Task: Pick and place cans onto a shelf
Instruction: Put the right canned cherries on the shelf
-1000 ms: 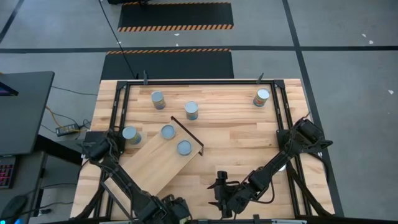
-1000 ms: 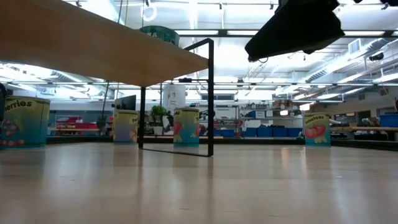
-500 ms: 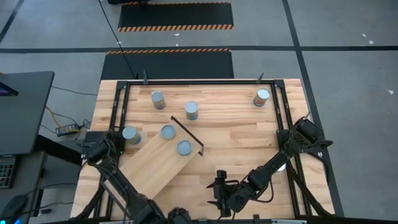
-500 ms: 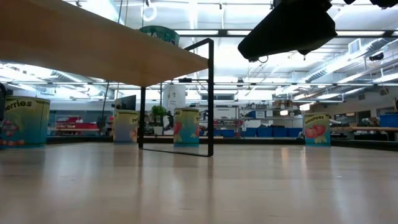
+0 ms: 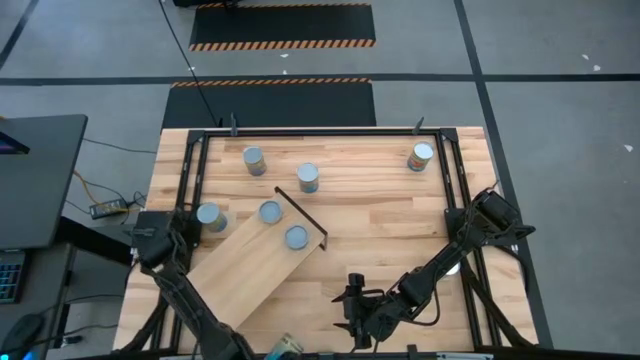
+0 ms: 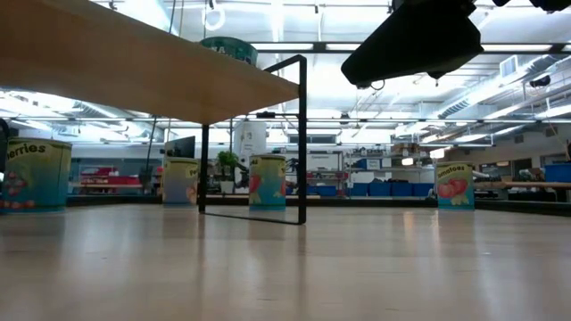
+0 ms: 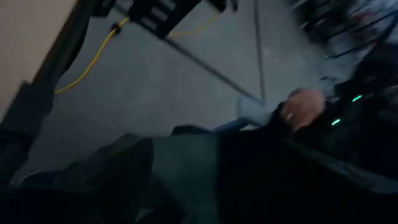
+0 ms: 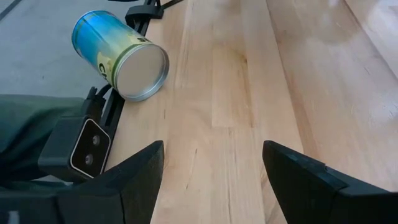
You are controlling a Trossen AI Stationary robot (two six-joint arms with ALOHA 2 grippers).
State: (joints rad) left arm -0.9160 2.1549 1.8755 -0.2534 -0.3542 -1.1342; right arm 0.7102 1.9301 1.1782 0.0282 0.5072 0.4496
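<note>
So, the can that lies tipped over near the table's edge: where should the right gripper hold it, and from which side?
Probably across the blue labelled wall of the can, about mid-length, coming down from above. It lies on its side with a silver end toward the open right gripper, so the round wall offers two opposite sides to pinch.

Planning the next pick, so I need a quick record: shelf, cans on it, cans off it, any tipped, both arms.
shelf: raised board, diagonal on the table's left half
on shelf: can A, can B, upright
on tabletop: can C, can D, can E, can F, upright
tipped: can G, on its side at the table edge
right gripper: open, empty, facing can G
left arm: reaches past the near edge
</note>
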